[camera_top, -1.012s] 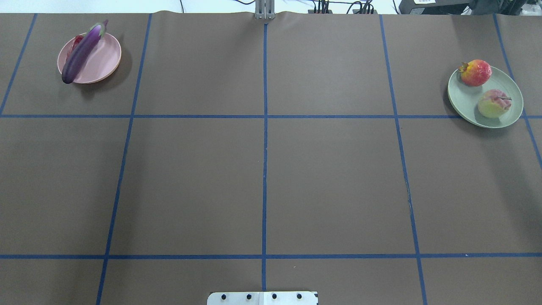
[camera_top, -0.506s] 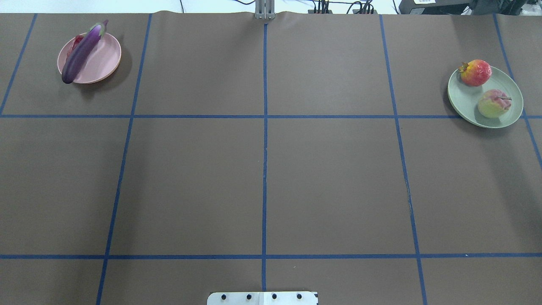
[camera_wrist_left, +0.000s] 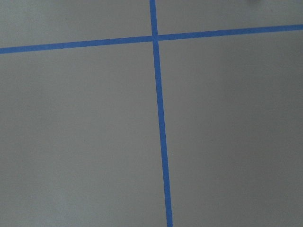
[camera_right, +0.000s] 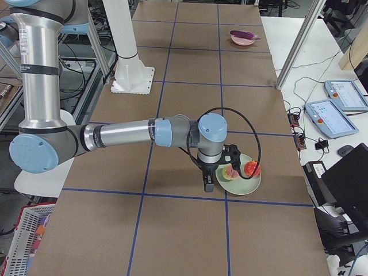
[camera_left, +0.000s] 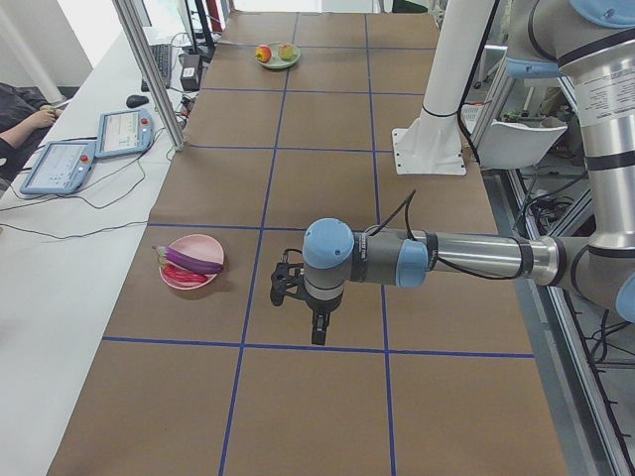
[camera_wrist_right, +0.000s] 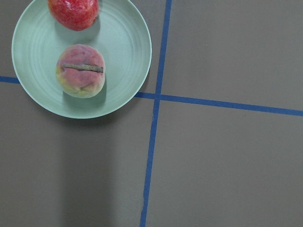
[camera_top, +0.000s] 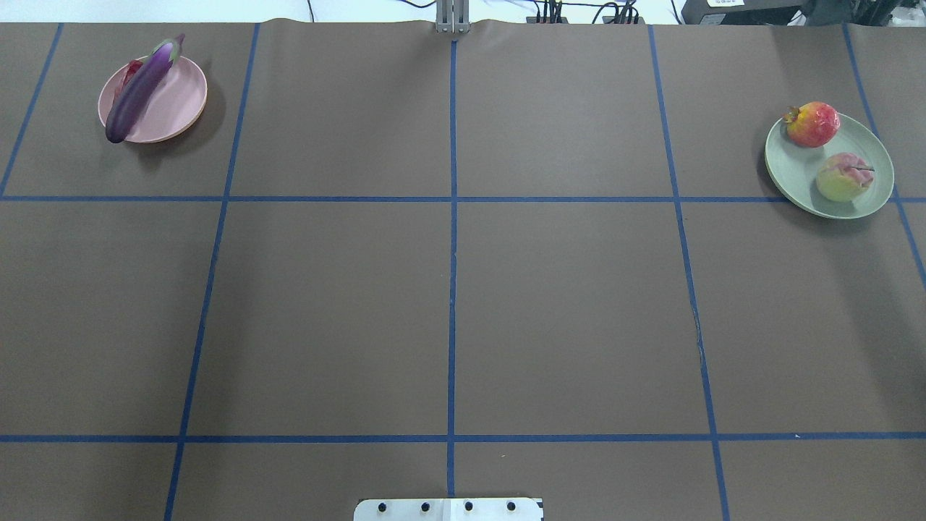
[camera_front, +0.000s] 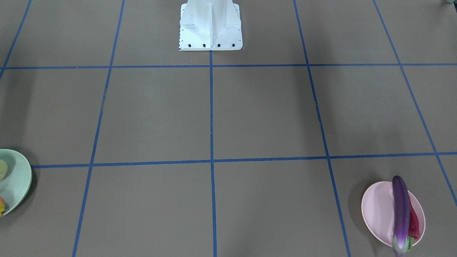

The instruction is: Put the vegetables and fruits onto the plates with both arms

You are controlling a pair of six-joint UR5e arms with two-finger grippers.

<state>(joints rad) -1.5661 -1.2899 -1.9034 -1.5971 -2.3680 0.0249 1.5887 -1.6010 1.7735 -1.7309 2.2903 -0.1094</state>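
The purple eggplant [camera_top: 141, 90] lies across the pink plate [camera_top: 177, 101] at the far left, its dark end past the rim. The red chili [camera_top: 129, 72] peeks out behind it. The pomegranate-like fruit [camera_top: 814, 124] and the peach [camera_top: 843, 177] sit on the mint green plate [camera_top: 796, 170] at the far right. My left gripper [camera_left: 316, 327] shows only in the exterior left view, above bare table beside the pink plate [camera_left: 203, 248]. My right gripper [camera_right: 207, 184] shows only in the exterior right view, beside the green plate [camera_right: 244, 185]. I cannot tell whether either is open or shut.
The brown table cover [camera_top: 448, 304] carries a grid of blue tape lines. The white pedestal base [camera_front: 210, 25] stands at the robot's edge. Aluminium frame posts [camera_left: 149, 69] and operator tablets [camera_left: 121, 131] stand along the far side.
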